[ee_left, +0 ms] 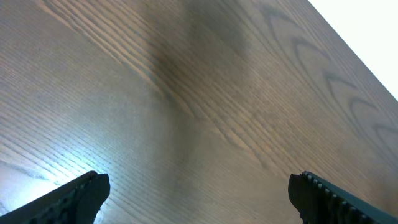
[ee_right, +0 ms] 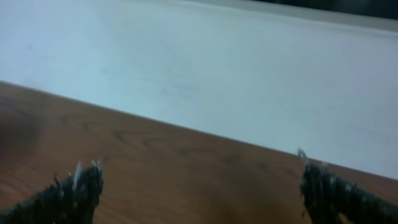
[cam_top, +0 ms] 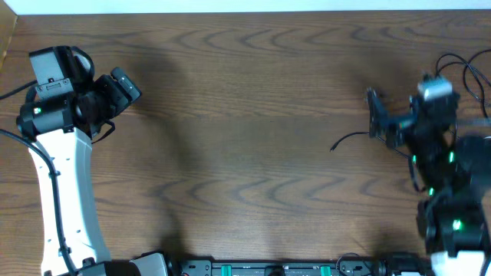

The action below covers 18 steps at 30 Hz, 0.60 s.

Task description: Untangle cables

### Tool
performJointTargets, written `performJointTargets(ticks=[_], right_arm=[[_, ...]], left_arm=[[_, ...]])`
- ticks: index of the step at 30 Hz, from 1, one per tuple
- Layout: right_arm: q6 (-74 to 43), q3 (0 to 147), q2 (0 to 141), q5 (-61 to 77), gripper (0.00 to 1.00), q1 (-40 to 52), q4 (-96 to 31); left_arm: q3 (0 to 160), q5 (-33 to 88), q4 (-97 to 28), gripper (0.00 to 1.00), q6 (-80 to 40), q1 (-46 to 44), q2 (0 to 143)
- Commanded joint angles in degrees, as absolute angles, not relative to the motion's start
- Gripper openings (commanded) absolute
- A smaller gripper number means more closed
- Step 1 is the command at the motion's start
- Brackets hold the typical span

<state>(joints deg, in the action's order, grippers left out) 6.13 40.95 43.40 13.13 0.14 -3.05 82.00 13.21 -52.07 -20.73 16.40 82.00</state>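
Nearest my end, the left arm rises white from the near edge of the surface (cam_top: 245, 176) and ends in the left tool (cam_top: 129, 86), which hangs over bare wood on the left side. Through its wrist camera I see both fingers (ee_left: 74, 196) spread wide, with only wood grain between them. On the other side, the right tool (cam_top: 374, 115) points toward the far edge of the surface, its fingers (ee_right: 74, 193) likewise wide apart and holding nothing. Just beside it, a little nearer to me, one thin black strand (cam_top: 349, 137) lies curved on the wood. I cannot tell whether it is one of the cables or the arm's own wiring. Farther back, at the far right edge, the cables (cam_top: 466, 70) lie in loose black loops beyond the right arm, well apart from the left tool.
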Motion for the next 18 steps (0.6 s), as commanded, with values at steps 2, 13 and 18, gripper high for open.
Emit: performJointTargets(ticks=[2,13,18], right_arm=[[6.5,27.6,30.5,11.9,0.99,-1.8,1.4],[5.3,2.5,5.3,11.9,0.99,-3.1,10.6],[5.2,0.3,1.9,11.9,0.99,-3.0,6.9]], left_arm=[[81.4,13.0,-52.1,0.97,-20.0,16.5,82.4],[81.4,13.0,-52.1,0.97,-20.0,16.5,82.4],[81.4,13.0,-52.1,0.97,-20.0,16.5,82.4]])
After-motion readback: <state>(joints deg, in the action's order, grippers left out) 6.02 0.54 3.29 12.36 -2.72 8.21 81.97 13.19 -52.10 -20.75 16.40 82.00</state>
